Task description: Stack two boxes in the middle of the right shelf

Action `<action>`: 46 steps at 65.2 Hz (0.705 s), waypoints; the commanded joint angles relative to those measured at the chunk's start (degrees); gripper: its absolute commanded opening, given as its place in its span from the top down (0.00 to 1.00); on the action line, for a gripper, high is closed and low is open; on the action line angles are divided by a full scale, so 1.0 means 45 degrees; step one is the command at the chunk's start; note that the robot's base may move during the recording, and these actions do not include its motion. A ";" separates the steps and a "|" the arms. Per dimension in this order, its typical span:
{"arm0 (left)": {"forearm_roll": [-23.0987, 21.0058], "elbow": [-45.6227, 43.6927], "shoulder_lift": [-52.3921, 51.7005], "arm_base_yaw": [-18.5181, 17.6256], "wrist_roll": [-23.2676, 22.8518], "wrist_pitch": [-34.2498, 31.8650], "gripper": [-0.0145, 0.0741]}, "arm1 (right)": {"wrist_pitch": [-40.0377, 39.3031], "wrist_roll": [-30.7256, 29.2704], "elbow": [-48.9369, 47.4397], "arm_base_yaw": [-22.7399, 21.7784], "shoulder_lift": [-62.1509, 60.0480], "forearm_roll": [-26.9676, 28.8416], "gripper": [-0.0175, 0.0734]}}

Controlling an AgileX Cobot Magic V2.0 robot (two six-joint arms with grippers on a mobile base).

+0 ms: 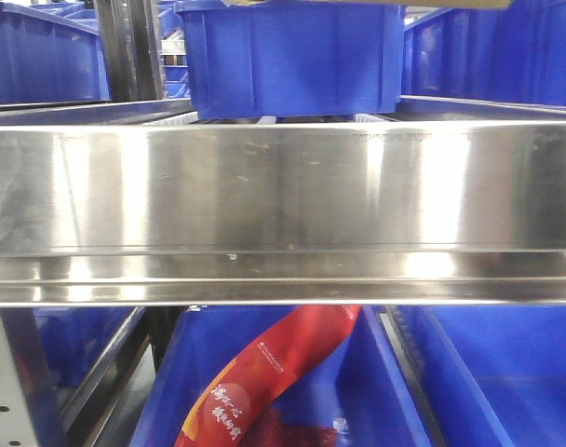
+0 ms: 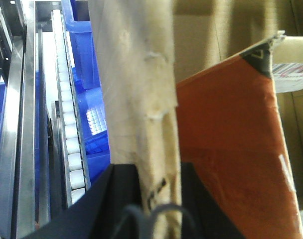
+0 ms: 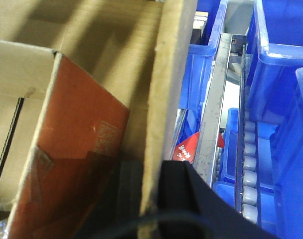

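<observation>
Cardboard wall (image 2: 139,99) of brown box runs straight up between black fingers of left claw (image 2: 146,199), pinched at its edge; orange box (image 2: 231,149) sits inside.

Right claw (image 3: 156,189) likewise clamped on opposite wall (image 3: 166,94) of same box.

Step, by judgement: 2-arm carry of 1st box toward right shelf (image 1: 283,196), whose steel rail fills front view, blue bin (image 1: 292,56) above. Only box's brown edge seen there, at top.

Next move calls for level lowering onto shelf, both claws matched, wall edge clearing rail.
</observation>
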 commanded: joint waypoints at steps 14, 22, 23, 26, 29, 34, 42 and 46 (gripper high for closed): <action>0.0026 -0.0112 0.0280 0.0068 0.0180 0.1883 0.96 | 0.1329 -0.0126 0.0395 -0.0101 -0.0063 0.0100 0.98; 0.0048 0.0044 0.0815 0.0068 0.0390 0.1883 0.96 | 0.1299 -0.0126 0.1076 -0.0101 0.0066 0.0100 0.98; 0.0048 0.0074 0.0853 0.0068 0.0390 0.1883 0.96 | 0.1299 -0.0126 0.1134 -0.0101 0.0102 0.0100 0.98; 0.0048 0.0074 0.1098 0.0068 0.0390 0.1883 0.96 | 0.1299 -0.0126 0.1267 -0.0101 0.0225 0.0131 0.98; 0.0048 0.0074 0.1292 0.0068 0.0410 0.1883 0.96 | 0.1330 -0.0126 0.1366 -0.0101 0.0419 0.0269 0.98; 0.0048 0.0074 0.1568 0.0068 0.0410 0.1883 0.96 | 0.1477 -0.0126 0.1394 -0.0101 0.0762 0.0457 0.98; 0.0048 0.0074 0.1895 0.0068 0.0569 0.1883 0.96 | 0.1613 -0.0126 0.1394 -0.0101 0.1372 0.0687 0.92; 0.0048 0.0074 0.1988 0.0068 0.0689 0.1883 0.96 | 0.1674 -0.0126 0.1394 -0.0101 0.1577 0.0698 0.84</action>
